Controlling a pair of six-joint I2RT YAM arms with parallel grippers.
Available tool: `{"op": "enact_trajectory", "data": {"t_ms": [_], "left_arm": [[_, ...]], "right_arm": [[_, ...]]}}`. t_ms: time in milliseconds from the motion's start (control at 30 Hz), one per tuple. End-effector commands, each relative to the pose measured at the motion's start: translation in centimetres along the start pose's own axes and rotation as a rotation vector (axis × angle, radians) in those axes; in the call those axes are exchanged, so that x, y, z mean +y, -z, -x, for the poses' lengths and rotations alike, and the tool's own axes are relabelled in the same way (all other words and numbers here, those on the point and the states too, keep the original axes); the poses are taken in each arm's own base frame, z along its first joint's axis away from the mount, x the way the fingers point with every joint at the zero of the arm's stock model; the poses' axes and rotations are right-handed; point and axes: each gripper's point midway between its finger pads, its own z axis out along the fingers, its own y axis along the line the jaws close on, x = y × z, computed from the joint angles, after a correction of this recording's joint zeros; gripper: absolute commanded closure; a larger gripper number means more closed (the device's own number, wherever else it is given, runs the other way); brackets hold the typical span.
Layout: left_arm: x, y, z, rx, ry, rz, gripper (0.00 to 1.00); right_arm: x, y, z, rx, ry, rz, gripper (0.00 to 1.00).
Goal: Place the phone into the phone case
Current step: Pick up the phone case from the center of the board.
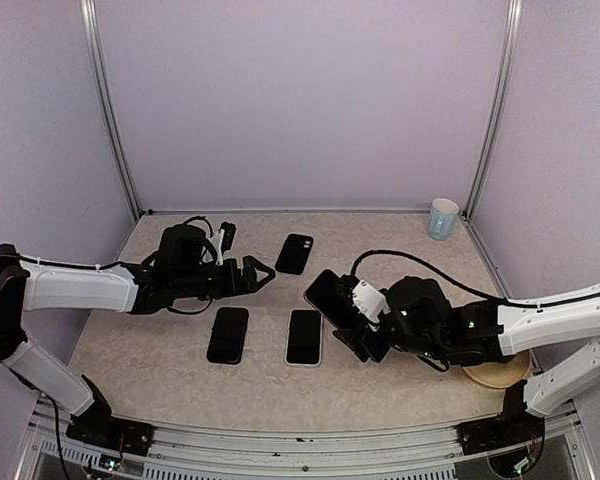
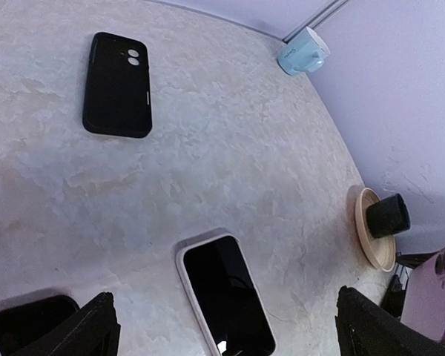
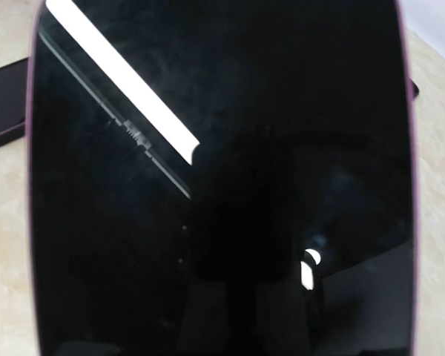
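L fingers (image 2: 89, 334) are standing wide apart w/ nothing btwn them, hovering over the counter (image 2: 245, 148) just left of the black case (image 1: 295, 253) and a bit nearer the arm bases. R fingers (image 1: 345, 322) are clamping the purple phone (image 1: 325, 292) and holding it tilted off the counter, just right of the case on its near side. In the R wrist view the phone's dark screen is filling almost the whole frame, so no fingers are showing there.

The black case is lying flat, two round camera spots facing up. A white-rimmed phone (image 2: 226, 295) is lying screen-up on the case's near side. A black phone (image 1: 228, 334) is lying near-left of the case. A mug (image 2: 304, 50) is sitting well right of the case, at the back corner. A wooden dish (image 2: 363, 237) is carrying a black cup (image 2: 388, 215), far right of the case, near side.
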Motion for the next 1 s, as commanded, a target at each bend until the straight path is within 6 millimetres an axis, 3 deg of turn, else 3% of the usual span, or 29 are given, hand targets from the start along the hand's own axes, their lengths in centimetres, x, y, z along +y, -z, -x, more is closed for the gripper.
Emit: {"op": "enact_trajectory", "data": {"t_ms": [0,433,767,967], "left_arm": [[1.9,-1.8,1.6,-0.003,-0.029,0.059,0.01],[8.0,-9.2,3.9,0.058,-0.113,0.340,0.13],[11.6,-13.5,4.7,0.099,-0.155,0.489,0.25],[13.2,-15.1,4.8,0.125,-0.177,0.549,0.34]], "right_arm": [[-1.3,0.8,1.0,-0.042,-0.068,-0.042,0.66],[-1.9,1.4,1.1,-0.052,-0.087,-0.049,0.67],[-2.2,2.4,1.8,-0.076,-0.111,-0.043,0.68],[-2.2,3.1,1.7,-0.078,-0.122,-0.031,0.68]]}}
